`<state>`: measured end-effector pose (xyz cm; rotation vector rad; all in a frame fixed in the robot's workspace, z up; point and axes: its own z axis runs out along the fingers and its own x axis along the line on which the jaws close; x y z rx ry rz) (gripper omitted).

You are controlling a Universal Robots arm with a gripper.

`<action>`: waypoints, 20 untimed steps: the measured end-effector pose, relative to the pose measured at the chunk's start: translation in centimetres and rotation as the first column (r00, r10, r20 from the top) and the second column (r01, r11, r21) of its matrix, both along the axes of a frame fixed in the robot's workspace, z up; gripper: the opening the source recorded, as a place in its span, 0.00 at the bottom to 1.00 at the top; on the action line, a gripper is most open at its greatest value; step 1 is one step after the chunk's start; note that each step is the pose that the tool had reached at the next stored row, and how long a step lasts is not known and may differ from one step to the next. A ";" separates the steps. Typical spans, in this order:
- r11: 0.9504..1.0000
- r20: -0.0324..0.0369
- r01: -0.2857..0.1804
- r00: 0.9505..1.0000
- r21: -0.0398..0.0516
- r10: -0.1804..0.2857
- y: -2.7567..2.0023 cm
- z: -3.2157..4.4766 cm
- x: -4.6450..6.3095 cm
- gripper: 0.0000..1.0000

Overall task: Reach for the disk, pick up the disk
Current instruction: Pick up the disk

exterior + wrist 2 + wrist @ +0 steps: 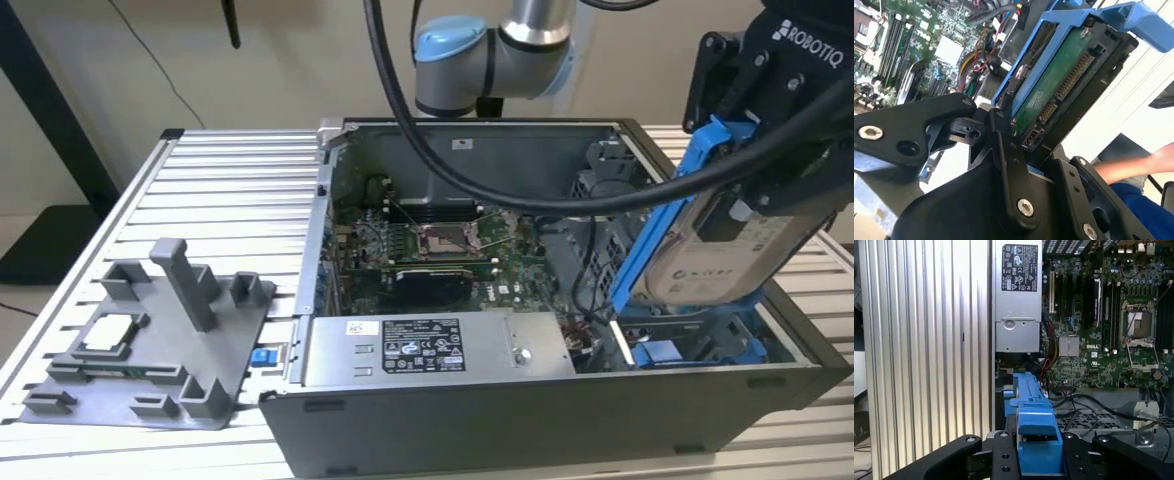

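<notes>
The disk point(721, 255), a silver-grey drive with a white label and blue rails, hangs tilted above the right end of the open computer case on the exterior view's right. My gripper point(747, 190) is shut on it from above, its black fingers clamped on the disk's upper part. In the second wrist view the disk point(1061, 82) shows its green circuit board and connector, with a finger point(1004, 150) pressed against its edge. The first wrist view has the disk's blue rail point(1034, 415) running out from between the fingers of the gripper point(1036, 452).
The open computer case point(534, 410) holds a motherboard point(441, 240), a power supply point(427, 345), cables and a blue bracket point(667, 352) in the bay below the disk. A grey fixture point(154, 340) stands on the slatted table point(227, 180). A person's arm point(1134, 167) is nearby.
</notes>
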<state>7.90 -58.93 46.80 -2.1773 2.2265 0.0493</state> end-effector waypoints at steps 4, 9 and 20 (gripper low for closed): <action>1.000 0.000 0.000 1.000 0.000 0.000 0.00 -0.63 1.0 0.00; 1.000 0.000 0.000 1.000 0.002 0.000 0.00 -1.54 1.9 0.00; 1.000 0.000 0.022 1.000 0.020 -0.022 0.06 -3.32 2.4 0.00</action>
